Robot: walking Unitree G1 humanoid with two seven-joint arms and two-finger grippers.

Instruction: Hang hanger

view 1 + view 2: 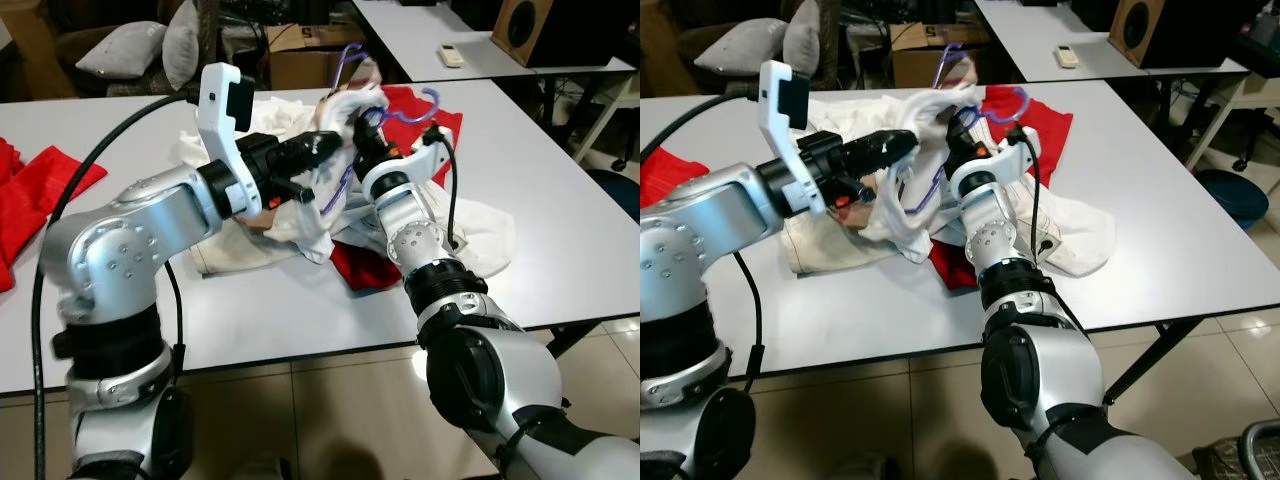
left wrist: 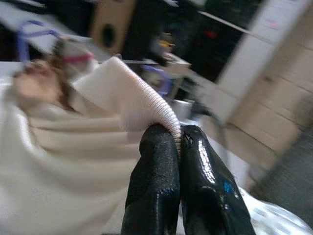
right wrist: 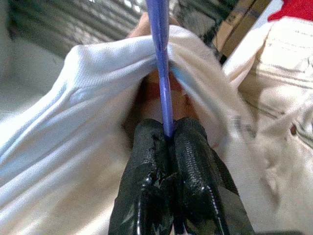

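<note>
Left gripper [image 2: 178, 147] pinching white garment [image 2: 88, 147] – right gripper [image 3: 168, 134] clamped on one purple hanger [image 3: 160, 58], two red cloths [image 1: 430, 115].

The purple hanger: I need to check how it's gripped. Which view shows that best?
The right wrist view: the right end effector is shut on the purple hanger inside the white garment. Both eye views show its hook and loops; the left wrist view, blurred bits.
</note>
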